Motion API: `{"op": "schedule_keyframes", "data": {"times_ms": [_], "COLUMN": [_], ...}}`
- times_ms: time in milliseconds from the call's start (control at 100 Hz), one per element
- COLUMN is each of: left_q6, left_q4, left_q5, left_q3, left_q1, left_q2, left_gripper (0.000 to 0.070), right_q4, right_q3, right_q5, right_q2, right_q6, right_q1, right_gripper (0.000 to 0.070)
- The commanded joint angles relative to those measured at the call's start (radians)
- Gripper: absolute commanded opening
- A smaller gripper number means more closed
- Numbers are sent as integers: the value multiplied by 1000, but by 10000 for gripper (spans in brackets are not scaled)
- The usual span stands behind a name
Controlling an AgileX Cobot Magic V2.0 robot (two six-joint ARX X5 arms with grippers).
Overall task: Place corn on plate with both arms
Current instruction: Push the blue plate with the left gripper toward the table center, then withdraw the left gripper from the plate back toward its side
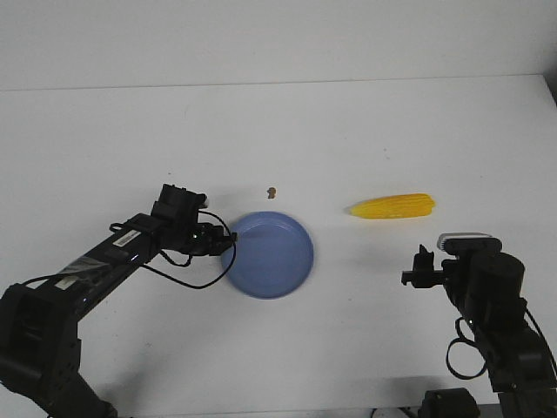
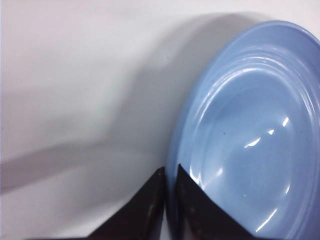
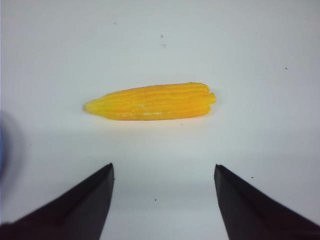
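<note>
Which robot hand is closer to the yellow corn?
The right gripper: it hovers open, facing the corn. The left gripper is across the table, pinching the plate rim.

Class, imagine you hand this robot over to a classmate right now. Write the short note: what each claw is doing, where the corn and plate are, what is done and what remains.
Left claw: shut on the near-left rim of the plate, one finger inside the rim and one outside.
Right claw: open and empty, pointed at the corn but short of it.
Corn: lying flat on the table, to the right of the plate and apart from it, pointed end toward the plate.
Done: plate gripped.
Left: grasp the corn with the right claw, carry it over and set it on the plate.
</note>
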Motion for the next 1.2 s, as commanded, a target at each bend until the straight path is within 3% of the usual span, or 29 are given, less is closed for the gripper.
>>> {"op": "schedule_keyframes", "data": {"times_ms": [0,220,360,530,610,680,920,1190], "left_q6": [2,3,3,3,4,4,57,220], "left_q4": [1,-7,-19,-25,-24,-22,-14,-57], "left_q5": [1,-20,-33,-40,-40,-41,-73,-243], "left_q3": [11,11,11,11,11,11,11,11], "left_q1": [-4,-4,-4,-4,-3,-1,28,106], "left_q2": [19,19,19,19,18,16,-55,-224], "left_gripper": [15,40,224,289,437,502,503,503], "right_q4": [10,10,10,10,10,10,10,10], "right_q3": [18,18,18,18,18,18,18,18], "right_q5": [0,0,0,0,0,0,0,0], "right_q2": [2,2,2,2,2,2,2,2], "right_q6": [7,7,8,10,10,10,10,10], "right_q1": [0,0,0,0,0,0,0,0], "right_gripper": [427,427,427,427,427,427,427,427]}}
